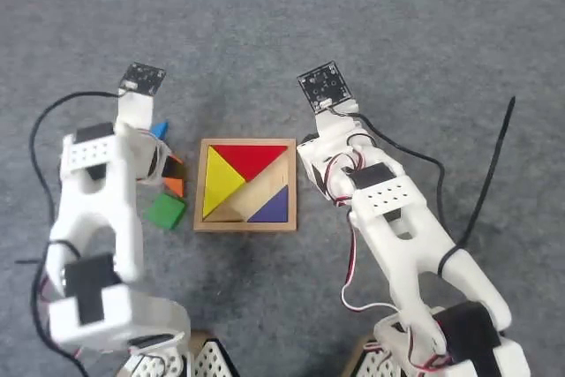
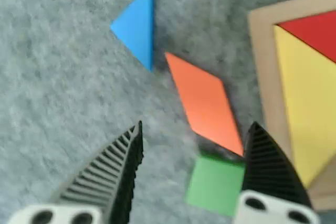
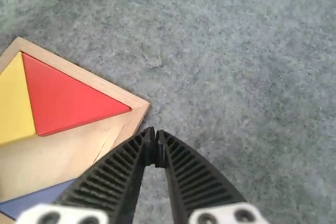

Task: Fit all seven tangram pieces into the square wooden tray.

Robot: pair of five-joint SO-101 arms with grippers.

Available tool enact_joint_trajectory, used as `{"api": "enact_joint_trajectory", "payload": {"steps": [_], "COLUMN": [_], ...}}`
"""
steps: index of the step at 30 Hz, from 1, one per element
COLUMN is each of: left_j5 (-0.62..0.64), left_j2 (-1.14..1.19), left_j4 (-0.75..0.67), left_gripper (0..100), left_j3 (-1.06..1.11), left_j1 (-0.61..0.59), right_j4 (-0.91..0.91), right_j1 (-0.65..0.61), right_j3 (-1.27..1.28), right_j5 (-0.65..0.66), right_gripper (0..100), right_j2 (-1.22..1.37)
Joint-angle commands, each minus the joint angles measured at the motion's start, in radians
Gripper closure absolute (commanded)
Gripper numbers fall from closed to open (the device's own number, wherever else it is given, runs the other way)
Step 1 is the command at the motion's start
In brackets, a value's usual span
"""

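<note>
The square wooden tray (image 1: 245,225) lies mid-table holding a red triangle (image 1: 247,159), a yellow triangle (image 1: 221,183) and a purple triangle (image 1: 272,206); bare wood shows between them. Left of the tray lie a blue triangle (image 2: 137,24), an orange parallelogram (image 2: 205,100) and a green square (image 2: 215,184). My left gripper (image 2: 197,126) hangs open just above them, its fingers straddling the orange parallelogram's near end. My right gripper (image 3: 155,132) is shut and empty, beside the tray's corner (image 3: 134,103) by the red triangle (image 3: 63,98).
Grey carpet covers the table. Both white arms flank the tray, and their cables trail along the outer sides. Open carpet stretches beyond the tray at the far side and in front of it.
</note>
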Motion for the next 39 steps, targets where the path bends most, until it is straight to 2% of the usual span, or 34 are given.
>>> {"api": "enact_joint_trajectory", "payload": {"steps": [1, 11, 15, 19, 22, 25, 30, 36, 39], "left_j5": [-0.023, -0.029, -0.086, 0.026, 0.063, 0.078, 0.06, -0.011, -0.028], "left_j2": [0.04, 0.253, 0.292, 0.292, 0.29, 0.29, 0.201, -0.166, -0.334], "left_j4": [-0.018, -0.106, 0.035, 0.221, 0.353, 0.407, 0.342, 0.144, 0.109], "left_gripper": [70, 70, 70, 70, 70, 70, 72, 72, 72], "left_j3": [-0.134, -0.389, -0.429, -0.484, -0.509, -0.498, -0.334, 0.127, 0.275], "left_j1": [-0.008, -0.002, 0.0, -0.008, -0.012, -0.023, -0.101, -0.095, -0.095], "right_j4": [0.01, 0.018, 0.018, 0.018, 0.018, 0.018, 0.019, 0.068, 0.108], "right_j1": [0.007, 0.005, 0.007, 0.007, 0.008, 0.008, 0.008, 0.002, 0.002], "right_j3": [-0.061, -0.064, -0.064, -0.064, -0.064, -0.064, -0.064, -0.081, -0.1], "right_j5": [0.02, 0.021, 0.021, 0.021, 0.021, 0.021, 0.021, 0.02, 0.014], "right_gripper": [98.9, 98.7, 98.7, 98.8, 98.8, 98.8, 98.9, 98.9, 99.0], "right_j2": [-0.015, -0.015, -0.015, -0.016, -0.016, -0.016, -0.016, -0.018, -0.019]}}
